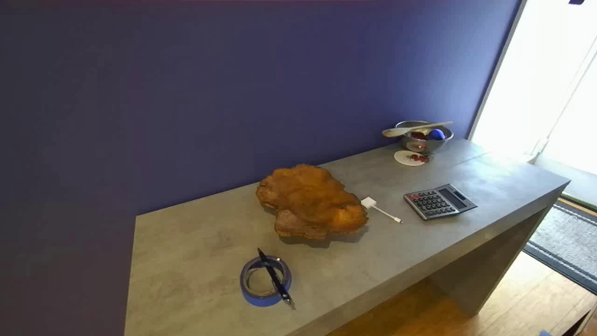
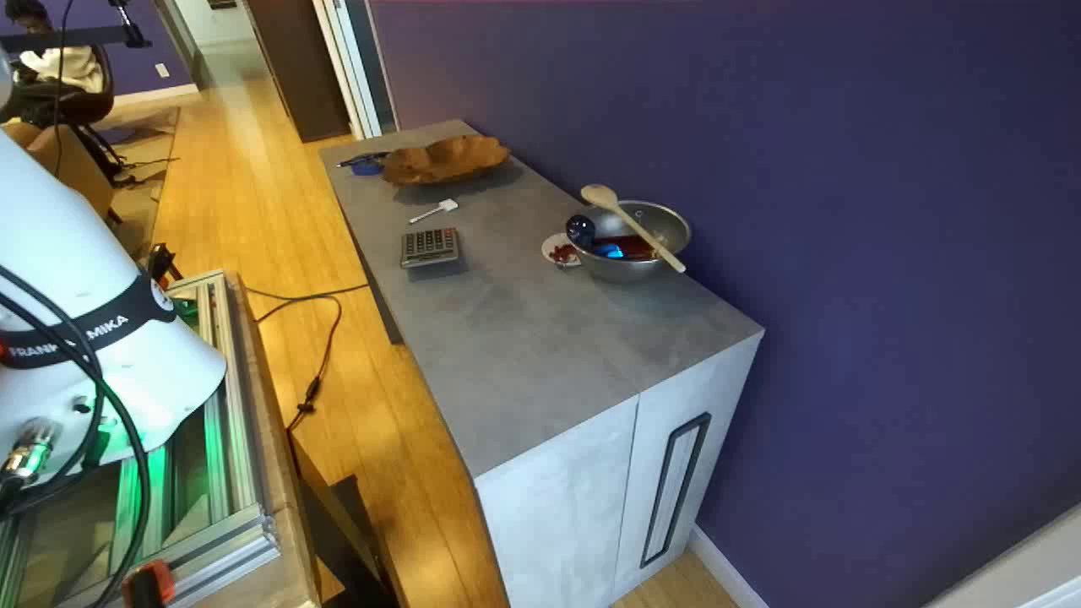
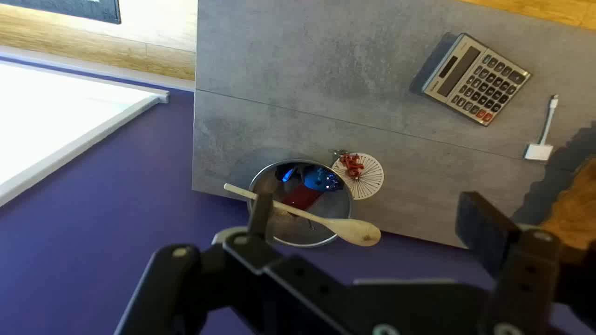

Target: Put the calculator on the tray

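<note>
The grey calculator (image 1: 438,203) lies flat on the table, apart from the tray; it also shows in an exterior view (image 2: 430,247) and at the upper right of the wrist view (image 3: 477,80). The orange-brown tray (image 1: 310,200) lies on the table near the wall; it shows in an exterior view (image 2: 448,159), and only its edge shows at the right of the wrist view (image 3: 573,209). My gripper (image 3: 367,199) is open, with nothing between its fingers, and is above the bowl side of the table. It is outside both exterior views.
A metal bowl (image 1: 426,143) with a wooden spoon (image 3: 351,230) across it stands by the purple wall (image 1: 210,93). A white coaster (image 3: 368,179) with a red item touches it. A white adapter (image 1: 369,203) lies between calculator and tray. Blue tape (image 1: 263,300) with a pen (image 1: 275,277) lies nearby.
</note>
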